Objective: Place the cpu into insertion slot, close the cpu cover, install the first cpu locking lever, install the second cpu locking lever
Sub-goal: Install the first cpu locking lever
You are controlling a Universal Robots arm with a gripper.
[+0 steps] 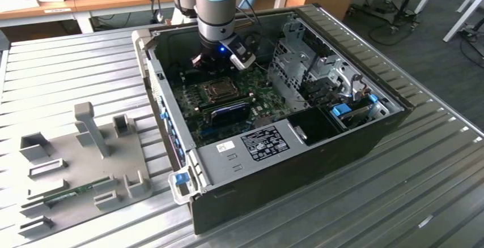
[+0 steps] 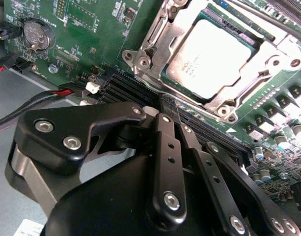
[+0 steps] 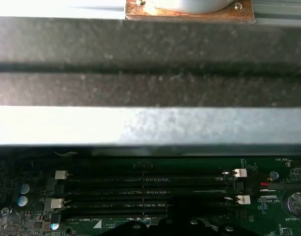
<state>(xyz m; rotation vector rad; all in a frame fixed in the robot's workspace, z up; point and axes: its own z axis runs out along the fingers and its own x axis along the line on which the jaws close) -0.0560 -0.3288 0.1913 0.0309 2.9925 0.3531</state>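
The cpu, a square chip with a dull grey top, lies flat in its socket on the green motherboard. The cpu cover, a silvery frame, lies down around it with the chip showing through its window. My gripper hangs just beside the socket, over the black memory slots, its two black fingers pressed together with nothing between them. In the exterior view the gripper is inside the open computer case, just behind the socket with the cpu. I cannot tell how the locking levers stand.
The case's walls and a metal drive cage hem in the board. Memory slots, a coin cell and red and black cables lie near the gripper. A grey fixture plate sits at the exterior view's left.
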